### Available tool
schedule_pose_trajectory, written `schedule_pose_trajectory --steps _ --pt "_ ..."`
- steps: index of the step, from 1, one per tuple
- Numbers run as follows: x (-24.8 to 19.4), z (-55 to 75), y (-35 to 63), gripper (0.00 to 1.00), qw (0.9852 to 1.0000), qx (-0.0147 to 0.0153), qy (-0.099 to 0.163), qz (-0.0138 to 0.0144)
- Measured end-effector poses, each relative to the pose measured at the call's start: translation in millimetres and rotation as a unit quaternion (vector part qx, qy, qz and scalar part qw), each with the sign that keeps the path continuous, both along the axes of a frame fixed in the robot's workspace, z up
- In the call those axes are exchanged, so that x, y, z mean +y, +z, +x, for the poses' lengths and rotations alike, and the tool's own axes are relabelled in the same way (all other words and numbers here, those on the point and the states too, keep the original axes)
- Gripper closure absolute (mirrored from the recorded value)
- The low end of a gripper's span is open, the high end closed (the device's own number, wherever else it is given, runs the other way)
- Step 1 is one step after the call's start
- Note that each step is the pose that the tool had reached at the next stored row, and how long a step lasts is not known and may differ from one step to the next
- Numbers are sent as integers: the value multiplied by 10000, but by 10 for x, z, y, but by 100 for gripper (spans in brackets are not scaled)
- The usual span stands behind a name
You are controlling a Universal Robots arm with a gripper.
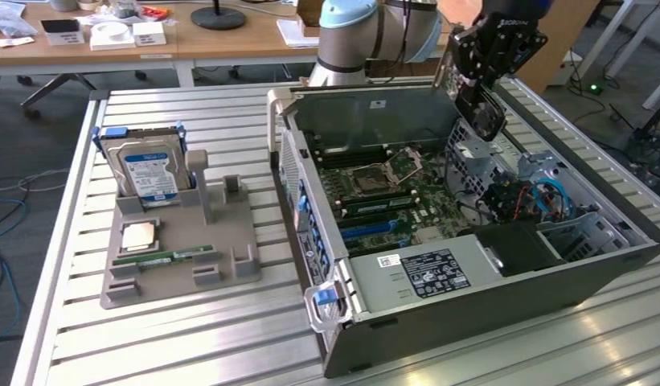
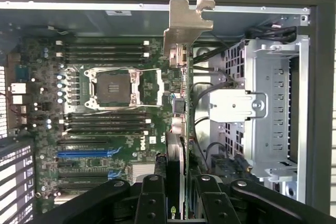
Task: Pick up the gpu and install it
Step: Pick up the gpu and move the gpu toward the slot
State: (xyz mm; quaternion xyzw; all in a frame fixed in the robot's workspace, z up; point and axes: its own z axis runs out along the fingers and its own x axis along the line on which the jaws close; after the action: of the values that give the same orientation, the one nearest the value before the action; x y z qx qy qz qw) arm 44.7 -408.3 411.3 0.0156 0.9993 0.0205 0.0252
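Observation:
My gripper (image 1: 477, 84) hangs above the far right part of the open computer case (image 1: 469, 310) and is shut on the gpu (image 1: 485, 117). The card hangs below the fingers, over the drive cage side of the case and clear of the motherboard (image 1: 394, 193). In the wrist view the gpu (image 2: 184, 103) is seen edge-on between the two black fingers (image 2: 152, 203), its silver end bracket (image 2: 185, 30) pointing at the case's back wall. Blue expansion slots (image 2: 84, 154) lie on the motherboard (image 2: 121, 129), off to one side of the card's edge.
A grey holder tray (image 1: 179, 277) at the exterior view's left carries a blue-labelled hard drive (image 1: 147, 169), a CPU (image 1: 140, 235) and a green RAM stick (image 1: 163, 257). Inside the case are a metal drive cage (image 2: 268, 108), cables (image 1: 544, 197) and the power supply (image 1: 432, 273).

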Motion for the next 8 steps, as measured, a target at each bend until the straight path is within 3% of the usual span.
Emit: schedule_pose_trajectory --steps 8 --pt "0 186 0 74 10000 0 0 0"
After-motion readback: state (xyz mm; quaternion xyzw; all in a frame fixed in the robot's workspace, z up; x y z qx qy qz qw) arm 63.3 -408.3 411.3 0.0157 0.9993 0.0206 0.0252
